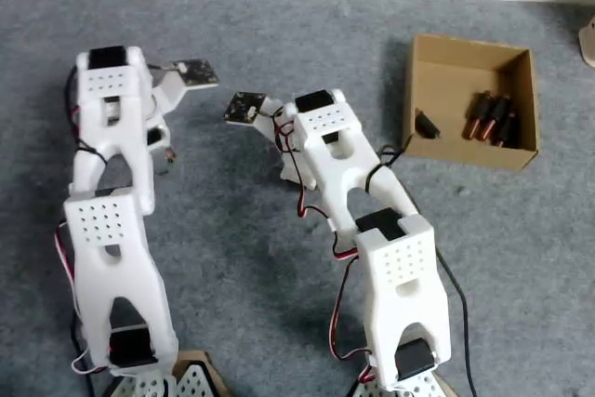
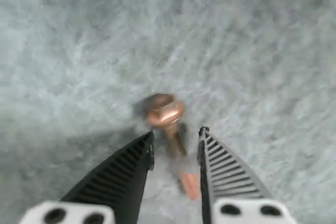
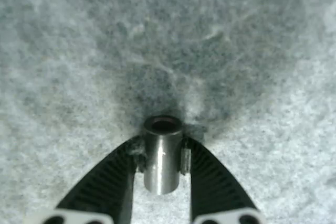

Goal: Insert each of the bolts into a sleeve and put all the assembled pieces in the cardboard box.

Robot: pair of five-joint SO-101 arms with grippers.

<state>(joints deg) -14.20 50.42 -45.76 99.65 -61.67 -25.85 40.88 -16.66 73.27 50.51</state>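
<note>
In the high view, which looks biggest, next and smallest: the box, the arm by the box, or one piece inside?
1. arm by the box
2. box
3. piece
The arm is nearer the camera, so real size is unsure.

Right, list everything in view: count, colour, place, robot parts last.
bolt: one, copper, at the left gripper
sleeve: one, grey metal, clamped in the right gripper
assembled pieces: about three, copper and black, inside the cardboard box
small item: one, black, in the box, apart from the pieces
cardboard box: one, brown, far right in the high view
mat: one, grey, covering the table
arms: two, white, side by side
left gripper: black, over the mat
right gripper: black, over the mat
</note>
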